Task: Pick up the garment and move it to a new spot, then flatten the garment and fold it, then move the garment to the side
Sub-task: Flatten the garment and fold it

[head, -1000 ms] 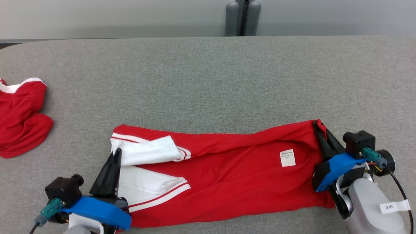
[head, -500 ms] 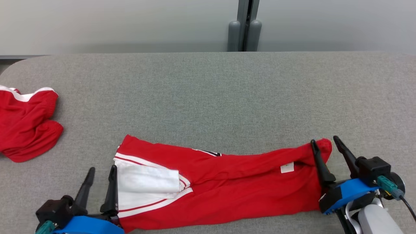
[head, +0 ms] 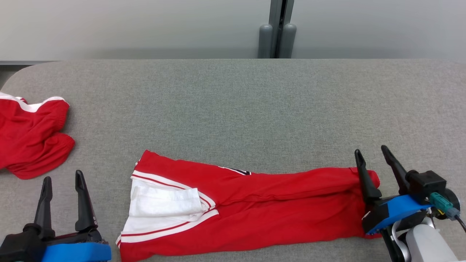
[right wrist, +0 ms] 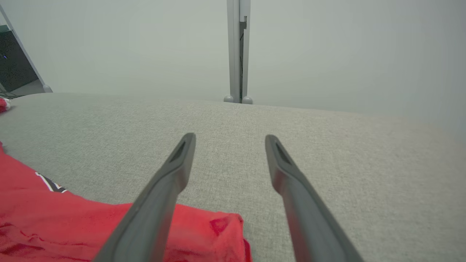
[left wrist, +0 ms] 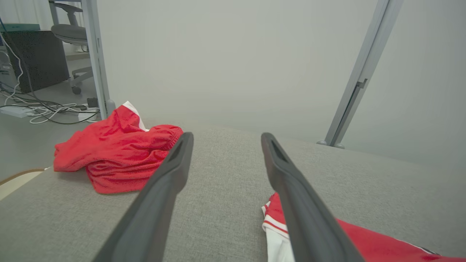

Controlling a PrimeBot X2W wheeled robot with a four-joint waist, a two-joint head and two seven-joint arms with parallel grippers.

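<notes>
The red garment (head: 262,211) with white striped trim lies folded lengthwise in a long band near the table's front edge; its white-trimmed end (left wrist: 273,233) shows in the left wrist view, its red right end (right wrist: 204,229) in the right wrist view. My left gripper (head: 62,176) stands open to the left of the garment, apart from it, with nothing between its fingers (left wrist: 174,171). My right gripper (head: 371,151) is open at the garment's right end; its left finger (head: 364,174) stands over the cloth edge, and nothing is held.
A second red garment (head: 29,138) lies crumpled at the table's left edge, also seen as a red heap (left wrist: 116,153) ahead of my left gripper. The grey fabric table (head: 233,105) stretches back to a pale wall with a grey post (head: 278,29).
Both grippers have opened and let go of the garment, which now lies folded over in a narrower band. My left gripper has drawn away to the left. The camera has shifted.
</notes>
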